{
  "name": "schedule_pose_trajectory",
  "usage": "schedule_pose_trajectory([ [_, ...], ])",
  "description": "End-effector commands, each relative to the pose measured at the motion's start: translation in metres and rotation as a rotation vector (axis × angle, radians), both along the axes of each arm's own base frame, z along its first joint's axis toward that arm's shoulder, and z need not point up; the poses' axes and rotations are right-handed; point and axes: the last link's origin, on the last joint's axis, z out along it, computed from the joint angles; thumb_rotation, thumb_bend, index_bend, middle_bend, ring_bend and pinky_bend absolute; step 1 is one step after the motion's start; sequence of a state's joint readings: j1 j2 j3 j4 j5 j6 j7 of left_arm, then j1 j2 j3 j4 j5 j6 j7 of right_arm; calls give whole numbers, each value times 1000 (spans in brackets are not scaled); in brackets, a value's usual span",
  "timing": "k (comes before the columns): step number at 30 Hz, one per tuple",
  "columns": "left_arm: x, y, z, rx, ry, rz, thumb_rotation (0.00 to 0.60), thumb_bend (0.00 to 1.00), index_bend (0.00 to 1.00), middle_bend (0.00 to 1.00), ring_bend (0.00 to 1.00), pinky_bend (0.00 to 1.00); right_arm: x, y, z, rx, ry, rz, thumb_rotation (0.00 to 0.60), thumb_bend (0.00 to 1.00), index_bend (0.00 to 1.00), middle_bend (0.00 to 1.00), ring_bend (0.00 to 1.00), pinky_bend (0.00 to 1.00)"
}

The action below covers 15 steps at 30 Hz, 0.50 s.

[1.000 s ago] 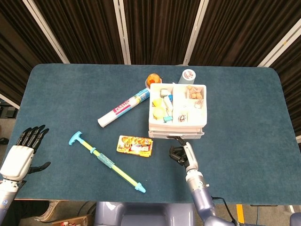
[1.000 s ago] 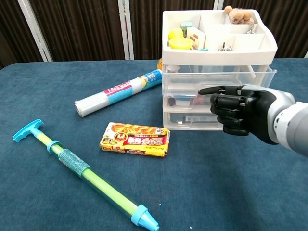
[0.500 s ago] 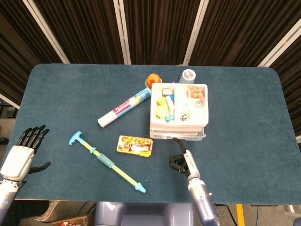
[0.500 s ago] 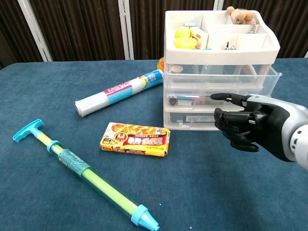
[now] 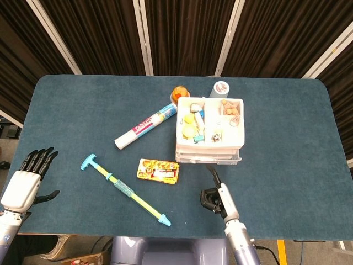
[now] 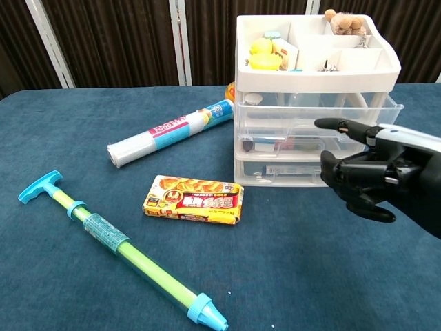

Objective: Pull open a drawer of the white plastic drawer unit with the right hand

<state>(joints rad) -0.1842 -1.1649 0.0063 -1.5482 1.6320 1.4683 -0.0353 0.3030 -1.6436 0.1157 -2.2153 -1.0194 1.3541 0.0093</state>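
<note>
The white plastic drawer unit [image 5: 208,132] [image 6: 313,110] stands right of the table's middle. Its top tray holds small toys, and below it are clear drawers [image 6: 310,141], the top one sticking out a little. My right hand [image 5: 217,196] [image 6: 372,178] hovers in front of the unit, clear of it. Its dark fingers are curled in with one finger pointing out toward the drawers, and it holds nothing. My left hand [image 5: 25,182] hangs at the table's near left corner with its fingers apart and nothing in it; it shows only in the head view.
A yellow snack box [image 6: 194,198] lies just left of the unit's base. A long blue, green and yellow pump toy [image 6: 117,248] lies near the front left. A roll of plastic wrap [image 6: 172,132] and an orange toy [image 5: 178,93] lie behind, beside a small can [image 5: 219,88].
My right hand has drawn back from the drawer fronts toward the near table edge. The drawer unit shifted slightly and settled. The left hand has not moved.
</note>
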Motion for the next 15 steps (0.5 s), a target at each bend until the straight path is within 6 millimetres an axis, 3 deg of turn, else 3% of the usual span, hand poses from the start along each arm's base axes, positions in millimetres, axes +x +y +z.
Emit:
schedule_pose_trajectory([
  [1, 0, 0, 0, 1, 1, 0, 600, 18, 0, 0, 0, 49, 3, 14, 8, -7, 14, 42, 600, 654, 0, 879, 870, 955],
  [8, 0, 0, 0, 3, 2, 1, 600, 19, 0, 0, 0, 49, 4, 4, 20, -55, 107, 84, 600, 654, 0, 879, 870, 955],
  [15, 0, 0, 0, 3, 1, 1, 600, 18, 0, 0, 0, 49, -2, -22, 29, -71, 358, 126, 600, 654, 0, 879, 870, 955],
])
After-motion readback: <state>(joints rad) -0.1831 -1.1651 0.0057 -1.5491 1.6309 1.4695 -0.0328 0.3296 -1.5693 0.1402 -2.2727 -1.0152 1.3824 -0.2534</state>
